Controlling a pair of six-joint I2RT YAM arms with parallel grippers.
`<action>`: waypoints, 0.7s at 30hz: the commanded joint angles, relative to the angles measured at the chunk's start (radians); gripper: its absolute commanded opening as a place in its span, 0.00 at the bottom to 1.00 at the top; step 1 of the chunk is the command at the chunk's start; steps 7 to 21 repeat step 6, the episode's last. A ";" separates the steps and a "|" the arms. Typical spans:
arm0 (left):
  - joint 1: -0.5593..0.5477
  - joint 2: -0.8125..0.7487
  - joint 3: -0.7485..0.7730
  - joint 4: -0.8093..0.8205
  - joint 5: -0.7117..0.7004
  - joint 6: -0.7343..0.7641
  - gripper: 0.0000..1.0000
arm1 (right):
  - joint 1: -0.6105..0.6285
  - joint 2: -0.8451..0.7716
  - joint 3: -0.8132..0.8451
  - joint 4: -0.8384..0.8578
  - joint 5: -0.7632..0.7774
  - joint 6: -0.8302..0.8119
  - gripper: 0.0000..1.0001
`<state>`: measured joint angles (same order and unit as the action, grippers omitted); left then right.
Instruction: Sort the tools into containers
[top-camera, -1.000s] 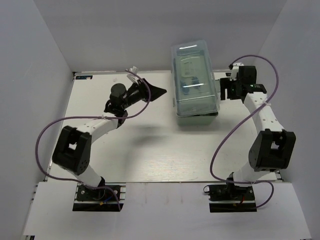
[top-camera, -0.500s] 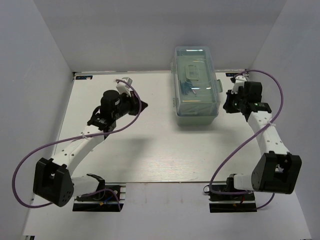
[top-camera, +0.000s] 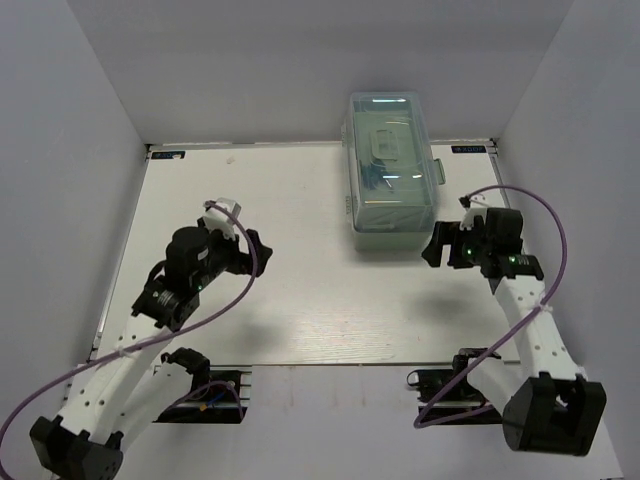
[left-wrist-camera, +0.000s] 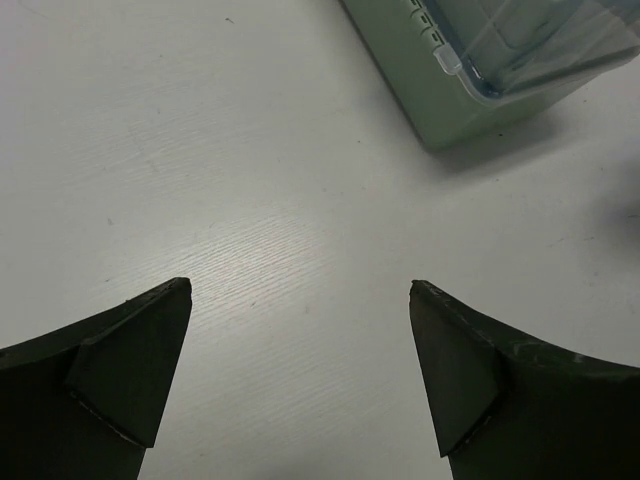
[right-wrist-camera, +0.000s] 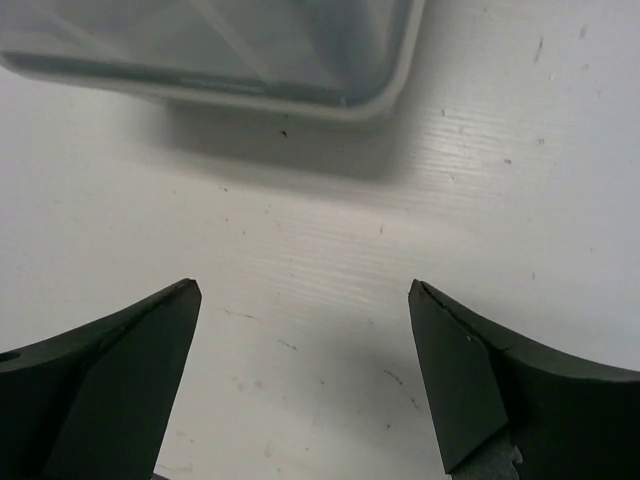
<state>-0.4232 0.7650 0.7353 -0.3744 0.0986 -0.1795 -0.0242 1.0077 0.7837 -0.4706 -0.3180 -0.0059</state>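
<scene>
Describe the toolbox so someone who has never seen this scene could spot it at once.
On the white table, look to the far edge, right of centre, just beyond the right gripper. The toolbox is a pale green rectangular box under a closed clear lid. Unlike the black-and-white arms near it, it is green with a see-through top.

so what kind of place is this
Probably a robot test cell: a left arm and right arm mounted at a white table, plain white walls enclosing it, one green toolbox.
</scene>
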 joint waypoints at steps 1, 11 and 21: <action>-0.005 -0.049 -0.056 -0.017 -0.043 0.037 1.00 | -0.003 -0.105 -0.069 0.026 0.086 0.023 0.91; -0.005 -0.069 -0.056 -0.026 -0.043 0.046 1.00 | -0.008 -0.178 -0.167 0.075 0.083 -0.040 0.91; -0.005 -0.069 -0.056 -0.026 -0.043 0.046 1.00 | -0.008 -0.178 -0.167 0.075 0.083 -0.040 0.91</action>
